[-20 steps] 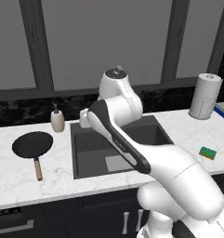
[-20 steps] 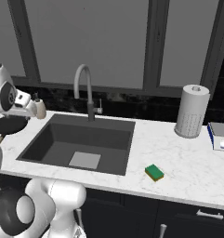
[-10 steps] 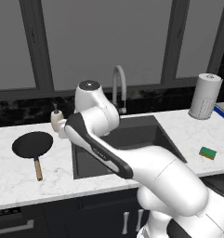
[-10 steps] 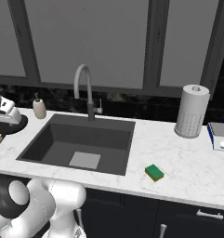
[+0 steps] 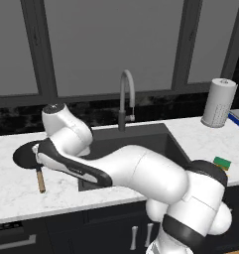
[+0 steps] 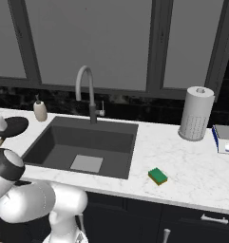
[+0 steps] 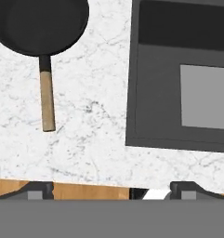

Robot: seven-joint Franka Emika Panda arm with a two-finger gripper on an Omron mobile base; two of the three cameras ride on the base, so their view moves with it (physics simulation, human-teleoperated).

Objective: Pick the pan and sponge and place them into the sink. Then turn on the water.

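Pan (image 7: 39,21) on marble counter (image 7: 92,121) beside sink (image 7: 150,93) rim, handle toward counter edge, pincer (image 7: 111,189) spread apart above.

A kitchen: marble counter (image 6: 192,163), sink (image 6: 54,137), gooseneck faucet (image 6: 87,92).

pan (image 7: 39,21) left of sink (image 7: 155,116), sponge (image 6: 157,176) right
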